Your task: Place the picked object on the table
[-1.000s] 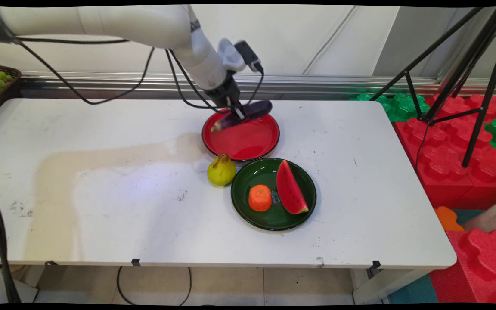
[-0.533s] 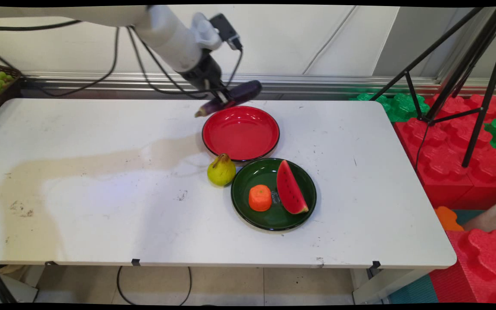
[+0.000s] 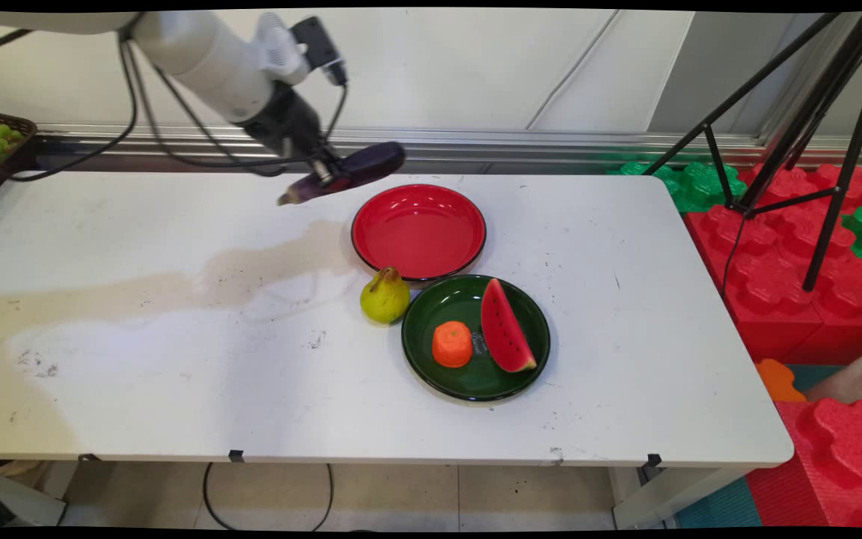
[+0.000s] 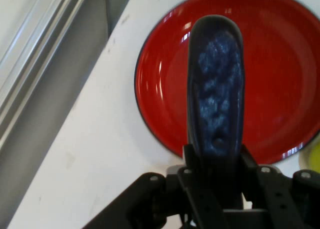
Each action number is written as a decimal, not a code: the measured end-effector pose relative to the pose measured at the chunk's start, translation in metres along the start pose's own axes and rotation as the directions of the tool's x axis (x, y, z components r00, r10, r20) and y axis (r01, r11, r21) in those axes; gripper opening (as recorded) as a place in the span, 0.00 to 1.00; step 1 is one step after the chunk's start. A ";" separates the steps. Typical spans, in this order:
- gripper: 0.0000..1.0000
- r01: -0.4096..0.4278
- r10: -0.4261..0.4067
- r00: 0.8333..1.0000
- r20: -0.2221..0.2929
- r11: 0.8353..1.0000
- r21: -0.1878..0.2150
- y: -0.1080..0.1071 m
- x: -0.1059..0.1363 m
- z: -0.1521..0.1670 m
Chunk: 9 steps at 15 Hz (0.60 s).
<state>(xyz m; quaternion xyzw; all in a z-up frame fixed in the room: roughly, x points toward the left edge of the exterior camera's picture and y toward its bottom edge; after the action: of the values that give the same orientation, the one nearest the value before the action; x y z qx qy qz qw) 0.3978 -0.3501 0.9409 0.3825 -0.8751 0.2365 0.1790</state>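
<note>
Clearly, the hand (image 3: pixel 324 177) is clamped on a dark purple eggplant (image 3: pixel 345 172), which is held in the air above the far part of the desk (image 3: pixel 176 359), up and to the left of the red plate (image 3: pixel 418 232) in the main view. Its long axis is seen lying nearly level, the stem end pointing left and slightly down, the rounded end toward the plate. In the hand view the eggplant (image 4: pixel 216 89) is seen running straight out from the hand, over the plate's (image 4: pixel 280 79) left part. Nearer the camera, a pear (image 3: pixel 384 296) stands just beside a green plate (image 3: pixel 442 299) on which an orange (image 3: pixel 452 344) and a watermelon slice (image 3: pixel 506 326) are carried. Red and green foam blocks (image 3: pixel 798 254) and a black tripod (image 3: pixel 812 127) are seen at the right.
</note>
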 end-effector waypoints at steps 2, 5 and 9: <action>0.00 -0.006 0.006 1.000 0.016 1.000 -0.001 -0.003 -0.014 -0.007; 0.00 -0.010 0.010 0.999 0.045 1.000 -0.001 -0.004 -0.034 -0.014; 0.00 0.001 -0.001 0.995 0.100 1.000 -0.004 0.002 -0.059 -0.016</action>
<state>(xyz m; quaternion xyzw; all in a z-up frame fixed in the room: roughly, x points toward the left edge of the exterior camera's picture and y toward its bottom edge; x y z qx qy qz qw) 0.4365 -0.3060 0.9243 0.3940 -0.8832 0.2151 0.1361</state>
